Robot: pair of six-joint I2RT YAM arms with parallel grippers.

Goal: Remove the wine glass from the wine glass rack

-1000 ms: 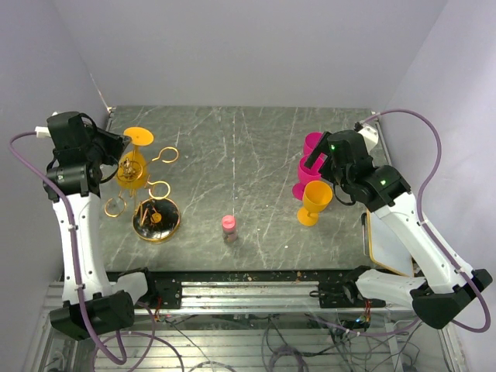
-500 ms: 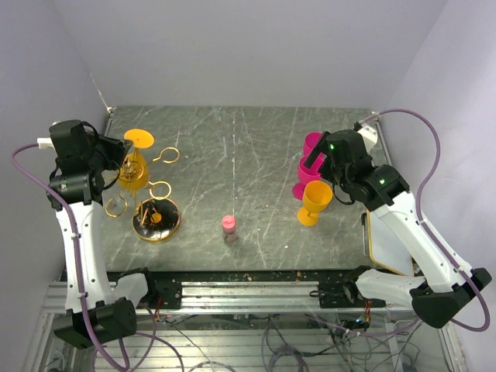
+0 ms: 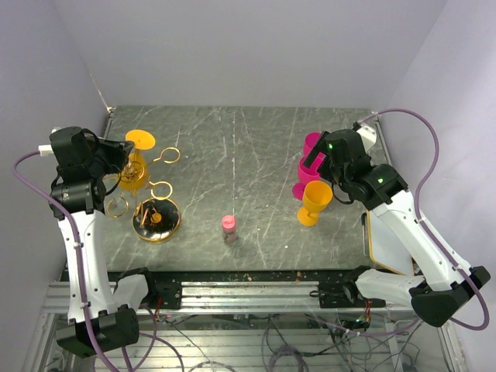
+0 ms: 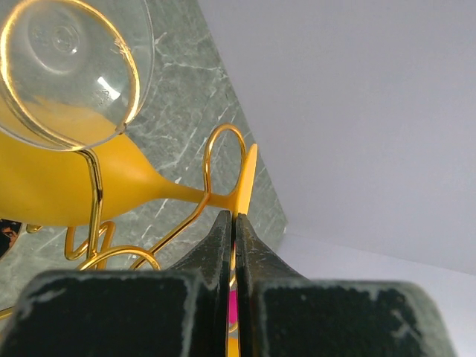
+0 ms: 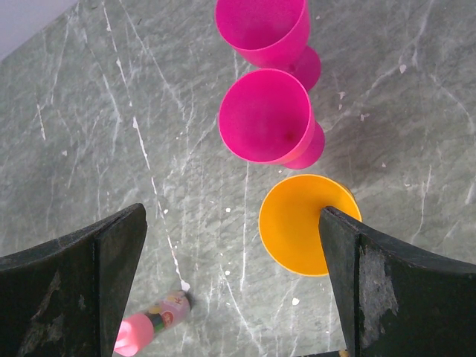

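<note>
An orange wine glass hangs upside down on the gold wire wine glass rack at the table's left. Its stem sits in a curled ring arm, with the bowl below and the flat foot edge-on. My left gripper is shut on the rim of that foot; from above it reaches in from the left. My right gripper hangs open over the table, gripping nothing, its right finger over a standing orange glass.
Two pink glasses stand behind the orange glass at the right. A small pink-capped bottle stands mid-table. A clear glass bowl hangs close by on the rack. A white board lies at the right edge.
The left arm's wrist has shifted slightly down and left, and its jaws stayed shut on the glass foot. The right arm has not moved.
</note>
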